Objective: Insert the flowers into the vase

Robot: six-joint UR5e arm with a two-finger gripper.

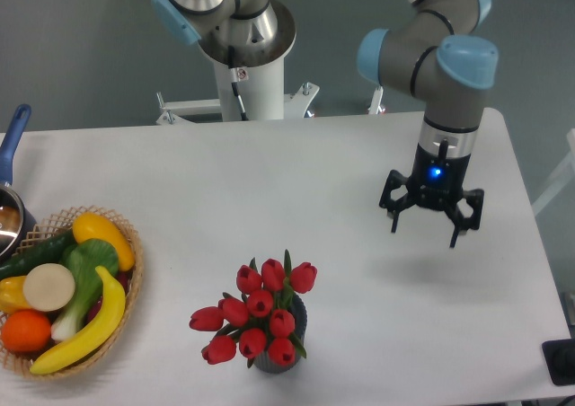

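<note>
— Flowers (260,313) sat in the vase (272,359), didn't they?
— Yes — tool (431,219) hung spread wide, empty, well right of the vase; only retreat seemed left.

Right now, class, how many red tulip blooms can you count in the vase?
10 red tulip blooms stand in the vase near the table's front edge: three at the top, four across the middle, three lowest. Leaves may hide more.

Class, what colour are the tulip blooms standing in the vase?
Red, with green leaves; the flowers show clearly in the fixed camera view.
</note>
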